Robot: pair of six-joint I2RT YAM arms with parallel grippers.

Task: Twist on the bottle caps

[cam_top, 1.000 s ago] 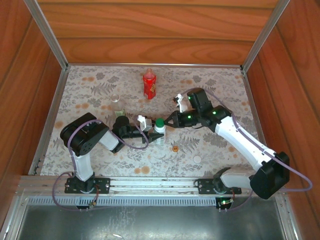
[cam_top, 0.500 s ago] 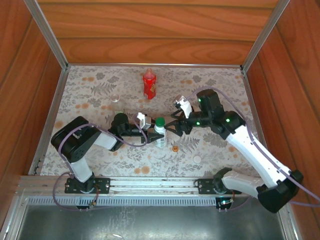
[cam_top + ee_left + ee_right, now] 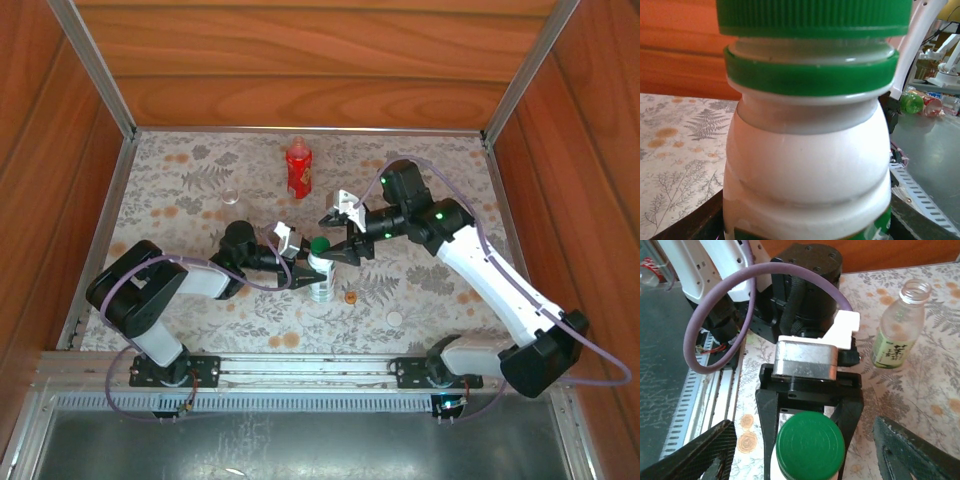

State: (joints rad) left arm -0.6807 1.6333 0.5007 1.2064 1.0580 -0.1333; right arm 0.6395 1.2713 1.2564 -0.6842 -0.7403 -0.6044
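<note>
- The left gripper [image 3: 305, 268] is clamping the white bottle [image 3: 805, 165] near the middle of the table [image 3: 180, 180].
- The green cap [image 3: 810, 445] is sitting on that bottle's neck.
- The right gripper [image 3: 335, 252] is hovering with jaws spread wide on either side of the green cap, gripping nothing.
- The red bottle [image 3: 299, 170] is standing far back; the clear bottle [image 3: 897, 335], uncapped, is standing left.
- The orange cap [image 3: 350, 297] and white cap [image 3: 394, 318] are lying loose nearer the arms.
</note>
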